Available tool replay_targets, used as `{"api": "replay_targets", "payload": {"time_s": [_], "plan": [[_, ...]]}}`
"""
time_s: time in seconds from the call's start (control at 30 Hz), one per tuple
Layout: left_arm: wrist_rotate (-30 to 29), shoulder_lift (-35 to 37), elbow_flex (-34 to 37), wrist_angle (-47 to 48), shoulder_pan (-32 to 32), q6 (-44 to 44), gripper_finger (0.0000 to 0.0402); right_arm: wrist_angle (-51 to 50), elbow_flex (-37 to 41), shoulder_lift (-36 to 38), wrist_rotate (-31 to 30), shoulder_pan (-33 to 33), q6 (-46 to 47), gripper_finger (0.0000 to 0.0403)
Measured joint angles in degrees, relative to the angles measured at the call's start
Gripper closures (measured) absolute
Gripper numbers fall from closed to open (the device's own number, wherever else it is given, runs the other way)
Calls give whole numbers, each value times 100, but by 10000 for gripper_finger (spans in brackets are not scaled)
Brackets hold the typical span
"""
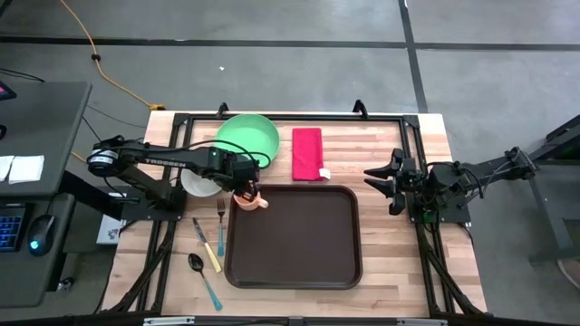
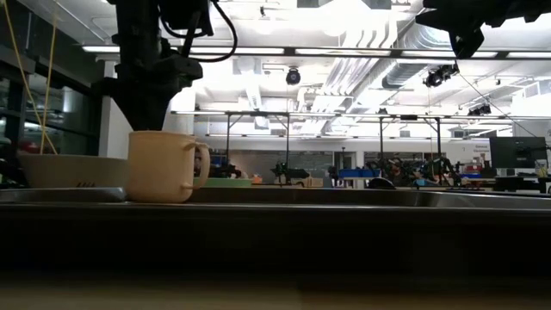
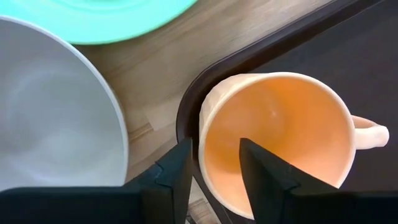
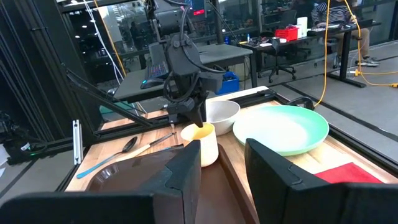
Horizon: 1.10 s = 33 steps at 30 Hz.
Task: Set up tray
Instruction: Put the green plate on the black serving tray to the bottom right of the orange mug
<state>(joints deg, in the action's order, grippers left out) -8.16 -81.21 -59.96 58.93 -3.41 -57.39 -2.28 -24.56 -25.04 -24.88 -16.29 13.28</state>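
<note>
Peach-orange and matte, the mug [image 3: 280, 137] stands upright in the tray's [image 1: 299, 244] back left corner, its handle pointing toward the tray's middle. The tray — dark brown plastic, rectangular with rounded corners and a raised rim — lies on the pale wooden table [image 1: 399, 235] in front of the round green plate [image 1: 249, 138] and the red folded napkin [image 1: 307, 153].

The left gripper [image 3: 214, 171] sits directly over the mug, its dark fingers [image 3: 177, 171] straddling the near rim, one outside and one inside, parted with a visible gap on each side of the wall; it has hold of nothing. A white bowl [image 3: 50, 106] sits just beside the tray, partly under the left arm. A fork [image 1: 220, 226], knife [image 1: 207, 245] and teal-handled spoon [image 1: 203, 274] lie left of the tray.

The right gripper [image 4: 221, 165] waits at the table's right edge, jaws apart and empty.

In the low view the tray is only a dark band.
</note>
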Motion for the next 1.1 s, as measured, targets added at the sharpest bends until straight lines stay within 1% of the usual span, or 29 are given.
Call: {"api": "replay_targets", "payload": {"time_s": [0.2, 0.57, 0.8, 1.1], "plan": [[-39, 142, -2, 1, -1, -7, 236, 0, 0, 0, 0, 2, 0, 300], [-205, 784, -7, -73, 3, -27, 234, 0, 0, 0, 0, 2, -2, 299], [-296, 1041, -9, -46, 3, 15, 234, -2, 0, 0, 0, 2, -2, 299], [-497, 1448, -9, 222, 3, 162, 234, -4, 0, 0, 0, 2, -26, 299]]}}
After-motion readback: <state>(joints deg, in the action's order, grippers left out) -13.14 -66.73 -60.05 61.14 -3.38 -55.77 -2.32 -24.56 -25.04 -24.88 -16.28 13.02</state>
